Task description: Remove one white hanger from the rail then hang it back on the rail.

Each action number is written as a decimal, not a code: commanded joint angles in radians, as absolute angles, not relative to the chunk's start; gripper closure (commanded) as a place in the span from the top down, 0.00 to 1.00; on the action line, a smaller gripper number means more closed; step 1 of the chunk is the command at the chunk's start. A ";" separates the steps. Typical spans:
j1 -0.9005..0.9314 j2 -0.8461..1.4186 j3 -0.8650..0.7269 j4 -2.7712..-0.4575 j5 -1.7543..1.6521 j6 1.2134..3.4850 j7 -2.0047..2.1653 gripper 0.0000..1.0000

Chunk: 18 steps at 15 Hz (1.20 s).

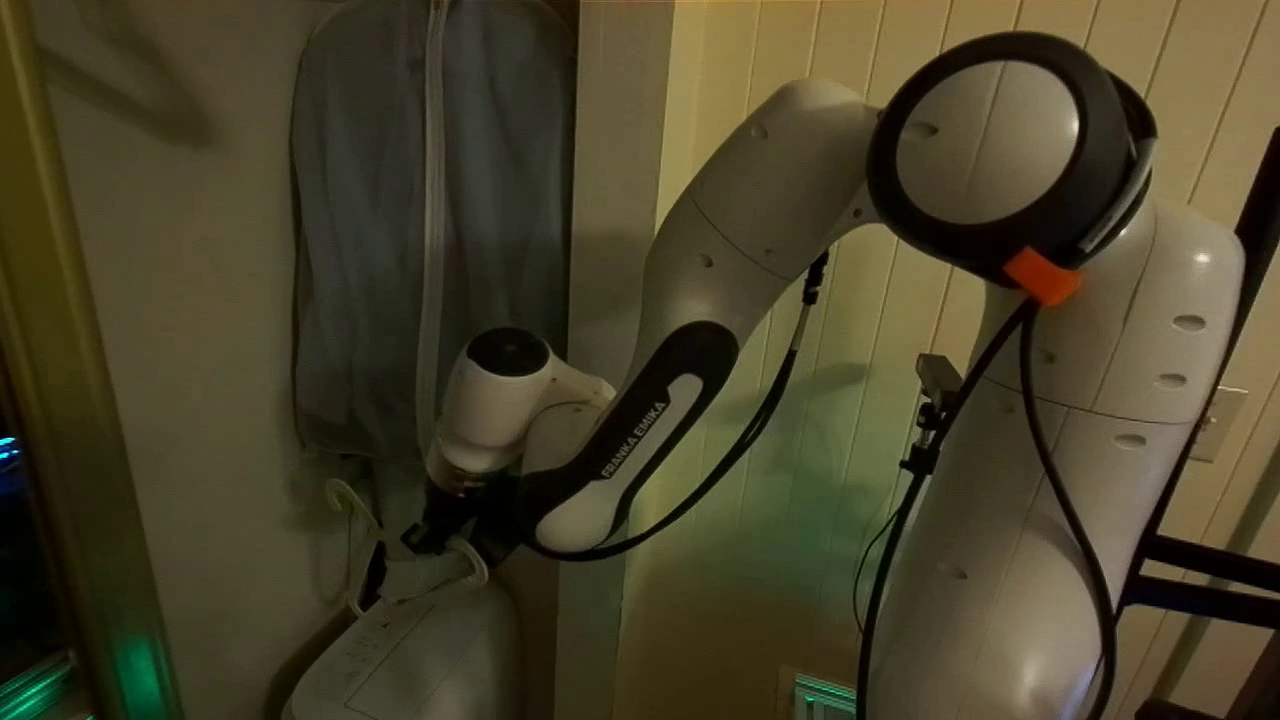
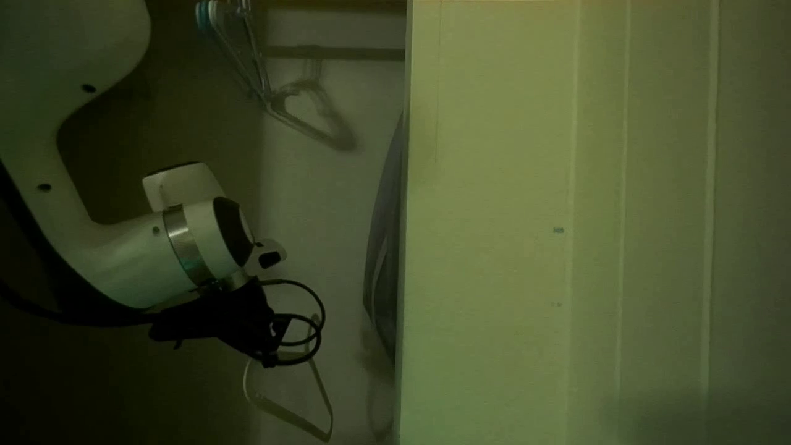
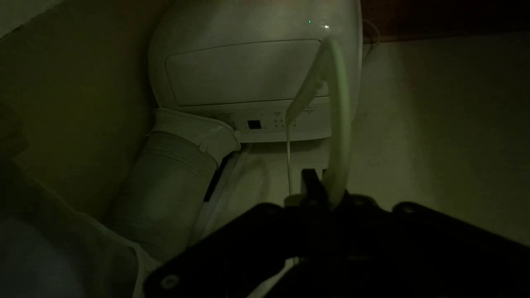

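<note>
My gripper (image 3: 321, 192) is shut on a white hanger (image 3: 341, 107) in the wrist view. One bar of the hanger rises from between the fingers and bends over at the top. In an exterior view the hanger (image 2: 290, 418) hangs tilted below the dark gripper (image 2: 272, 355), well away from other hangers. Another exterior view shows the gripper (image 1: 425, 540) with hanger ends (image 1: 480, 567) on both sides of it. Several other hangers (image 2: 238, 59) hang at the upper left, their hooks cut off. A horizontal dark bar (image 2: 346, 54) behind them may be the rail or its shadow.
A white appliance (image 1: 420, 650) stands below the gripper; it also shows in the wrist view (image 3: 244, 74) with a wide ribbed hose (image 3: 165, 178) beside it. A grey garment bag (image 1: 500, 200) hangs behind the wrist. A wall edge (image 2: 426, 216) bounds the closet.
</note>
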<state>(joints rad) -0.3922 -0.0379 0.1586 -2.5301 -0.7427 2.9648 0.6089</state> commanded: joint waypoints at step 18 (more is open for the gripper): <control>-0.355 0.249 0.127 -2.321 -0.961 3.000 0.849 0.01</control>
<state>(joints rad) -0.3802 0.1687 0.1531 -2.3916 -0.8895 2.9742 0.7753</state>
